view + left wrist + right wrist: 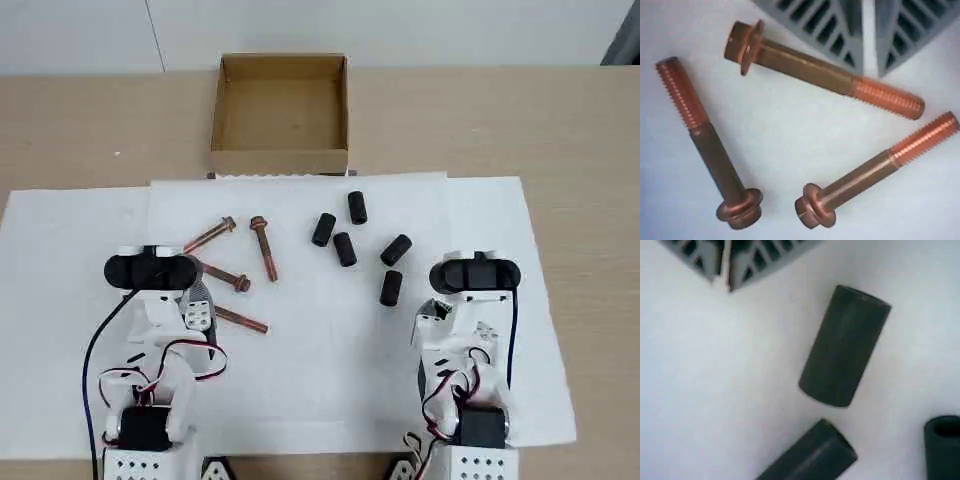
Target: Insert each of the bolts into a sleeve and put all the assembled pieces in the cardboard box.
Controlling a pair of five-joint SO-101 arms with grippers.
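Here, the opening layout as I read it from my station. The cardboard box [280, 160] stands open at the far edge of the white paper sheet [330, 380], and no piece lies in it yet. Four bolts [264, 248] lie loose on the sheet in front of the box, toward its corner on the side of the left arm [150, 330]. Five black sleeves [344, 249] also lie in front of the box, toward its other corner on the side of the right arm [470, 340] and apart from the bolts.

I judge this sorting deliberate: each arm has one kind of part beneath it, so one can lift a bolt while the other lifts a sleeve.

The left gripper [870, 60] hangs low over the bolts. Its jaws are closed to a thin slit with nothing between them. The right gripper [724, 282] hangs likewise over the sleeves, the nearest sleeve [845, 345] lying on its side near the fingertips. Its jaws too are drawn almost together and hold nothing.

No bolt sits in a sleeve, so the task is at its first step. Bolts and sleeves all lie on their sides, so I expect either may roll when nudged. Both pairs of jaws must open before any pick.
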